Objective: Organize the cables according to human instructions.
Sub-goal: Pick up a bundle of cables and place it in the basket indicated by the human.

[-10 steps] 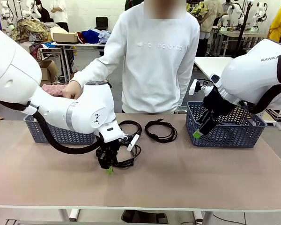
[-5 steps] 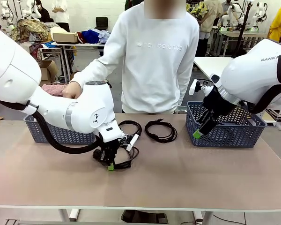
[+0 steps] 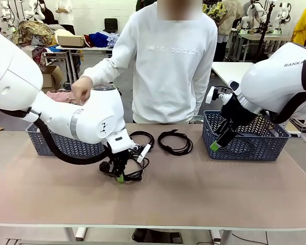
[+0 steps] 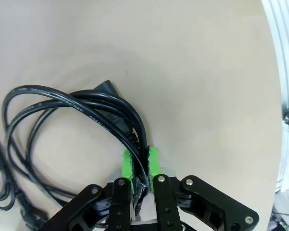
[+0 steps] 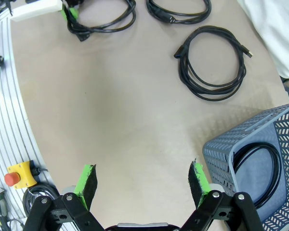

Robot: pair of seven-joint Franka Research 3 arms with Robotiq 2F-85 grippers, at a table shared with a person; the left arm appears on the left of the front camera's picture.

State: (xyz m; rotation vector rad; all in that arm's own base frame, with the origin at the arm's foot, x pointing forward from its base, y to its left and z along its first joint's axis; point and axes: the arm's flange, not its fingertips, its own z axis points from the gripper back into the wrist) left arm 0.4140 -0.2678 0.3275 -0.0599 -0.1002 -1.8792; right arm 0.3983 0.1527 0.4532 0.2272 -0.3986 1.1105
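Left gripper (image 3: 120,176) is clamping strands of the cable coil (image 4: 94,103) well left of the right-hand basket (image 3: 245,148), I'm guessing for a clean lift, while my right gripper (image 5: 142,169) is hovering spread apart by that basket.

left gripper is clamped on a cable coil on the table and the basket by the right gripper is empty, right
Not empty: the right wrist view shows a coiled cable inside that basket. The left gripper is indeed clamped on a coil.
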